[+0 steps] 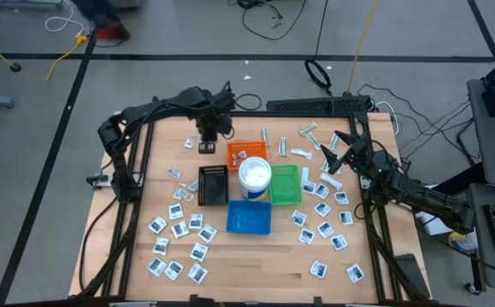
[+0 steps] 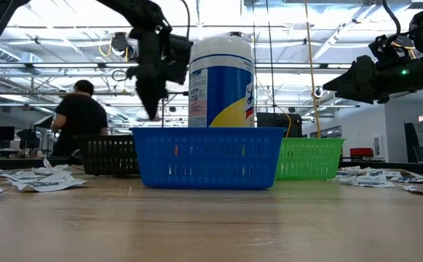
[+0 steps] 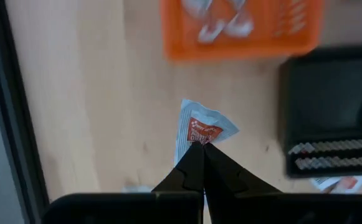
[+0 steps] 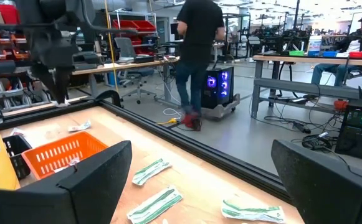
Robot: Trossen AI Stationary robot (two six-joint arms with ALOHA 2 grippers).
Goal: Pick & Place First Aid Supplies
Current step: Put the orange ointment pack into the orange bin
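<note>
My left gripper (image 3: 200, 147) points down over the table's far left part (image 1: 206, 141), beside the orange tray (image 1: 245, 153), and is shut on a small white packet with a red mark (image 3: 200, 127). In the low view it hangs above the table (image 2: 150, 109). More white packets lie flat on the table at the left (image 1: 179, 230) and right (image 1: 324, 213). Wrapped strips (image 1: 307, 136) lie at the far side. My right gripper (image 1: 342, 152) waits open at the far right, above the strips (image 4: 151, 169), touching nothing. My left gripper pinches the red-marked packet by its edge (image 3: 197, 143) between its two shut fingertips, coming from above and pointing down. The packet is lifted clear of the table and sticks out crumpled beyond the fingertips.
In the table's middle stand the orange tray with a few supplies in it, a black tray (image 1: 214, 185), a green tray (image 1: 284, 185), a blue tray (image 1: 249, 217) and a white tub (image 1: 254, 175). People stand in the room beyond (image 4: 199, 37).
</note>
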